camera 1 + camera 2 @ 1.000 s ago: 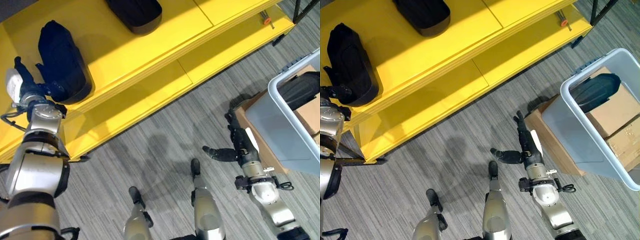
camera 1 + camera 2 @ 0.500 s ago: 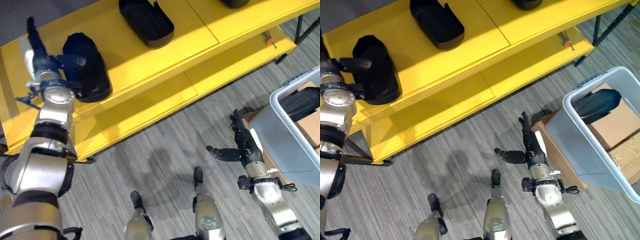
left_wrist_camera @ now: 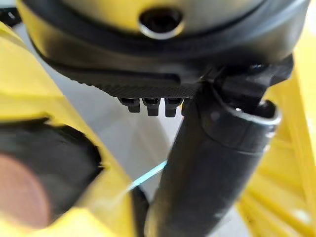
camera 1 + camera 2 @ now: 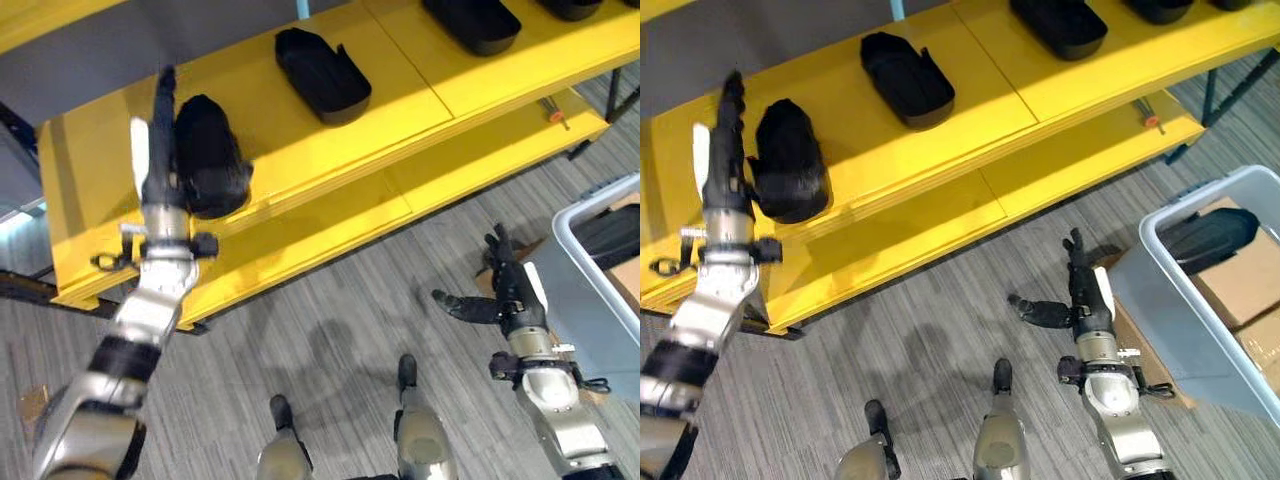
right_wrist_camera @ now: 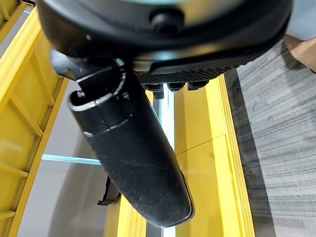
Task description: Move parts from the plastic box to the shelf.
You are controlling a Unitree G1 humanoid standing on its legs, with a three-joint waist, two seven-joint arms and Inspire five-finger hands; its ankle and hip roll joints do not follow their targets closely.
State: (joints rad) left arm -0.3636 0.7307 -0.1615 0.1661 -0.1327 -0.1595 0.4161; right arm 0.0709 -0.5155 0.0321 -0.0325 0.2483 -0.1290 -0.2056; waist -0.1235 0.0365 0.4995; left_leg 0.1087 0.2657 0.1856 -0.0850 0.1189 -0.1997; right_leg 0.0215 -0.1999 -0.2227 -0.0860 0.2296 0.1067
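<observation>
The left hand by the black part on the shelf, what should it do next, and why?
Probably pull back from the shelf. The left hand is open beside the black part, which already lies there, and another part waits in the plastic box.

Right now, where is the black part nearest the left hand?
The black part sits on the yellow shelf at its left end, right beside the straight-fingered left hand, with another black part further right.
</observation>
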